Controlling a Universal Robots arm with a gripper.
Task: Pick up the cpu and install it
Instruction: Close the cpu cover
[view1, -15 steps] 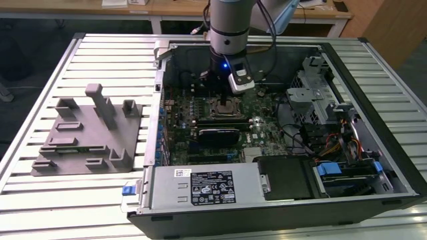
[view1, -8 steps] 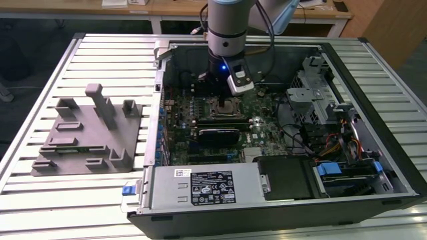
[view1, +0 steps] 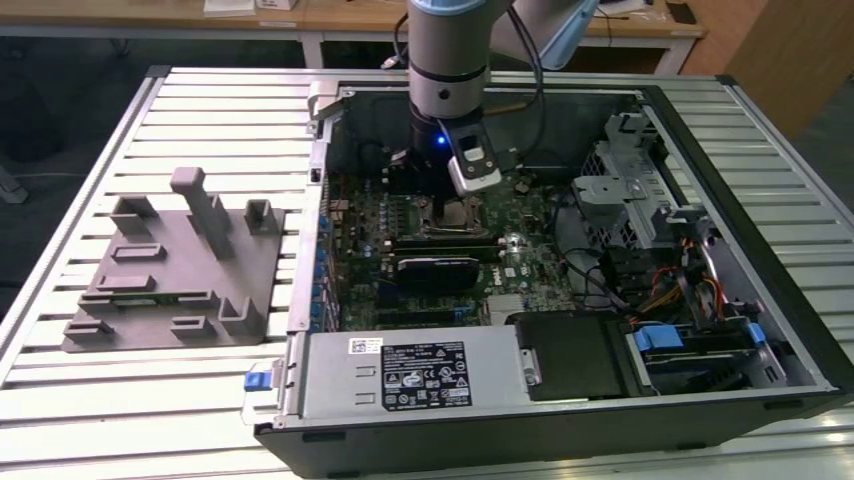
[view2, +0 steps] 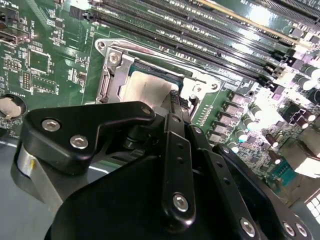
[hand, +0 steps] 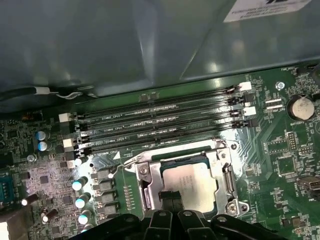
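Nearest, the end effector (hand: 170, 196) has its fingertips pinched narrow, gripping nothing, tips at the edge of the cpu (hand: 192, 181). The cpu lies flat in the motherboard socket (hand: 226, 170), so placing looks done; whether it is latched, I cannot tell.

Arm (view1: 454, 60) vert., claw (hand: 170, 197) pointing down, tips together.

Probably a lab: open computer case (view1: 561, 442), slatted bench (view1: 200, 400).
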